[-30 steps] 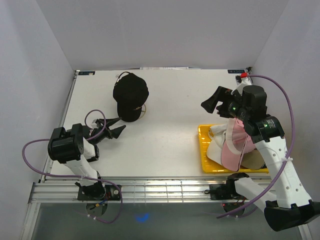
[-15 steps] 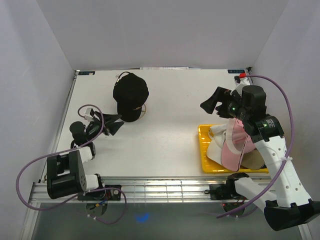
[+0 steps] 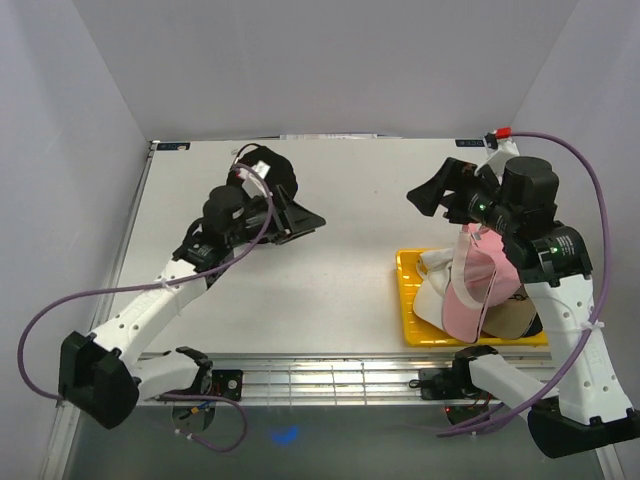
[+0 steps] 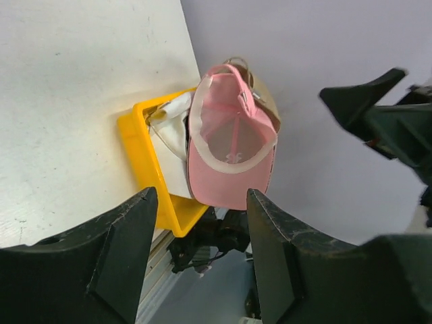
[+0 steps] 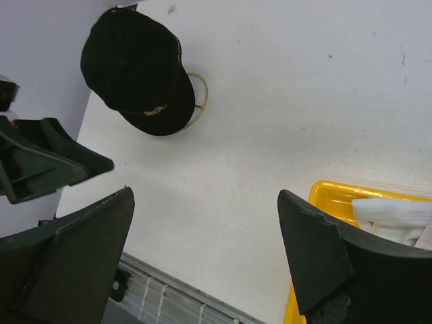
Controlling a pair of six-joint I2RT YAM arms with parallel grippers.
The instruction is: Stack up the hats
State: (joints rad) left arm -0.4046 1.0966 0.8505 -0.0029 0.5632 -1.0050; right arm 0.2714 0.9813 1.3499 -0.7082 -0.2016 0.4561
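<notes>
While left gripper (image 3: 298, 219) and right gripper (image 3: 426, 192) hang open, empty, black cap (image 5: 138, 71) sits on wire stand (image 5: 205, 93) far-left; pink cap (image 4: 233, 145) tops pile in yellow tray (image 3: 404, 300). Best: pinch black brim, lift straight off stand.

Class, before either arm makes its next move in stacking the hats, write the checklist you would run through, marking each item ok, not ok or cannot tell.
1. Left gripper open and empty: ok.
2. Right gripper open and empty: ok.
3. Black cap apart from both grippers: ok.
4. Pink cap, white cap and tan cap together in the yellow tray: ok.
5. Left gripper aimed at the black cap: not ok; its camera faces the tray.
6. Tray caps nested neatly: cannot tell.
</notes>
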